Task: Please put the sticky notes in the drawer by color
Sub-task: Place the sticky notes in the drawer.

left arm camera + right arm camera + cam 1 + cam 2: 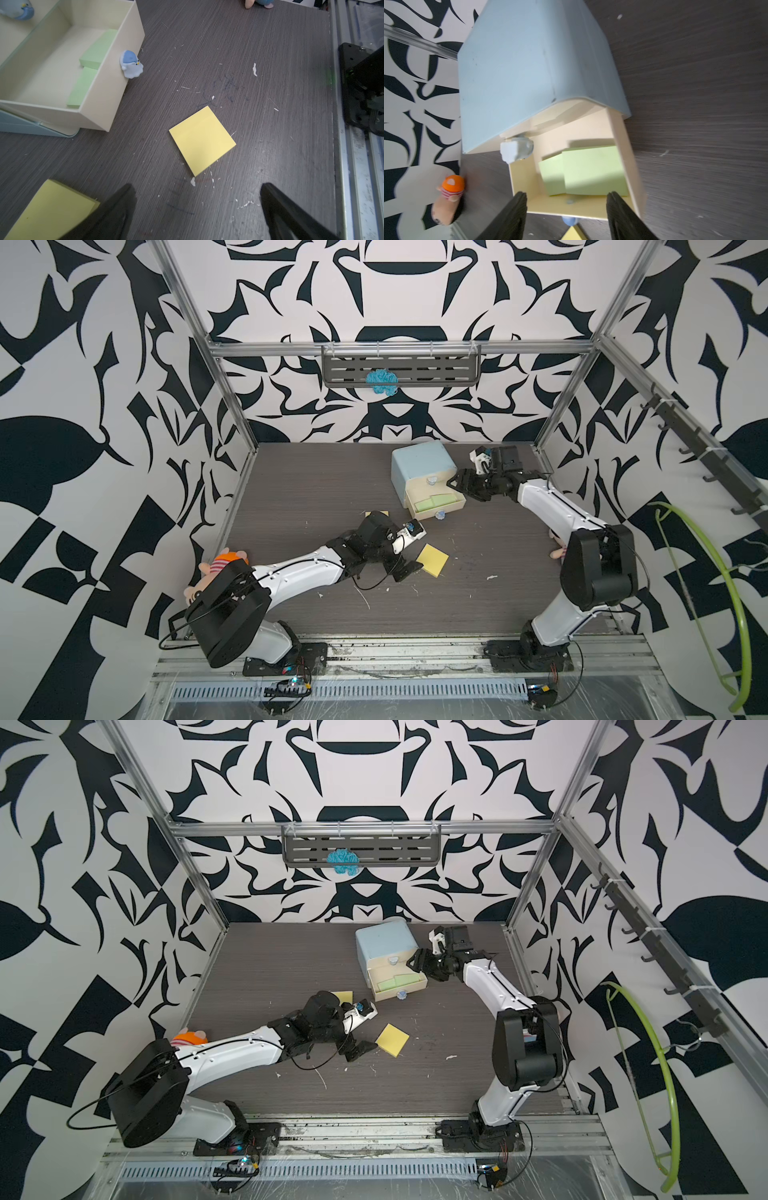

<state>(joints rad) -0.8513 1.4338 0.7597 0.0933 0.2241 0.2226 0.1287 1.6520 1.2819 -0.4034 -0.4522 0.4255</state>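
The drawer (419,460) is a pale blue chest at the back of the table, also seen in a top view (384,940). Its lowest tray (623,158) is pulled out. In it lie two light green sticky notes (591,170), one overlapping the other. My right gripper (566,195) hovers over the tray's front edge, open, with nothing between its fingers. A yellow pad (202,141) lies flat on the table just ahead of my left gripper (197,187), which is wide open and empty. A second yellow pad (52,209) lies beside the left finger, partly under the arm (377,513).
A plush doll (224,564) sits by the left arm's base and another (557,549) behind the right arm. The tray's bluish knob (131,64) sticks out toward the yellow pad. A metal rail (374,651) runs along the front edge. Paper flecks dot the table.
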